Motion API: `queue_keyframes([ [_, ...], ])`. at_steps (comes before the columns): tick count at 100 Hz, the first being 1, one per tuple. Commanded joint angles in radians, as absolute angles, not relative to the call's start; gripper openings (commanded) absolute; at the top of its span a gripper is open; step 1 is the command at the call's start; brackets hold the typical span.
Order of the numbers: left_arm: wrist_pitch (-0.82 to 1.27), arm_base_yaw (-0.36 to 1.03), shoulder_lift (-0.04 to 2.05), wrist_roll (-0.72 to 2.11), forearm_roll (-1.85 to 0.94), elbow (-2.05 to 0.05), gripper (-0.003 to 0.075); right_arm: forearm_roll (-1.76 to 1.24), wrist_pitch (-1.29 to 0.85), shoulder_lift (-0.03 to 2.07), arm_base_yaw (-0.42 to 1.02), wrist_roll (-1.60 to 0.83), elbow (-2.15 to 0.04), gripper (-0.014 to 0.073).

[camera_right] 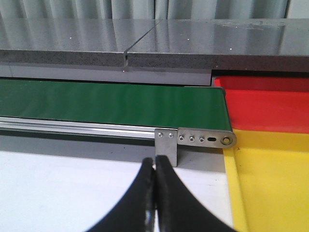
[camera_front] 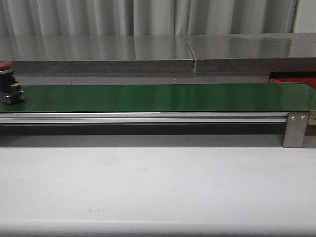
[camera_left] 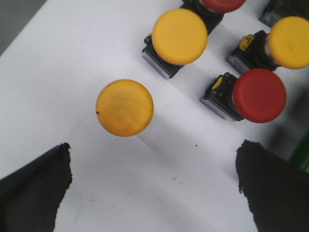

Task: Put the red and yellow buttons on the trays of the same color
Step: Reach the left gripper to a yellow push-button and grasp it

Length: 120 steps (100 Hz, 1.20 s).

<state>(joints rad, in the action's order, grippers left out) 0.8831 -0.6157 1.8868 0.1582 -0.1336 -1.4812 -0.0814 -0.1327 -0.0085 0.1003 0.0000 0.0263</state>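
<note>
A long green belt (camera_front: 158, 97) crosses the white table (camera_front: 158, 182). The left gripper (camera_left: 154, 186) is spread apart above round yellow buttons (camera_left: 124, 108). The right gripper (camera_right: 155, 166) is pressed together, empty, near the flat yellow tray (camera_right: 268, 104).

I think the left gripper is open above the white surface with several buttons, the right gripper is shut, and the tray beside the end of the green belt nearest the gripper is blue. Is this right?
Not fully. The tray nearest the right gripper is yellow, not blue, with a red tray beyond it; the right wrist view shows this. The rest holds: the left gripper is open above the white surface with buttons, and the right gripper is shut near the green belt.
</note>
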Motion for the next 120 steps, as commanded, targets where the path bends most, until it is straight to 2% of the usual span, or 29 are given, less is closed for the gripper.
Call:
queue_keyframes([
  [1,0.842,-0.618,1.865,0.165,-0.151,-1.504,0.0638,-0.082,-0.051,-0.027,0.102,0.000,0.008,-0.0067],
  [72,0.657,-0.618,1.975,0.168,-0.109,-1.510,0.0635,-0.082,-0.051,-0.027,0.102,0.000,0.008,-0.0067],
  [120,0.644,-0.618,1.975,0.168,-0.107,-1.512,0.0452,-0.082,-0.051,-0.027,0.102,0.000,0.008,-0.0067],
])
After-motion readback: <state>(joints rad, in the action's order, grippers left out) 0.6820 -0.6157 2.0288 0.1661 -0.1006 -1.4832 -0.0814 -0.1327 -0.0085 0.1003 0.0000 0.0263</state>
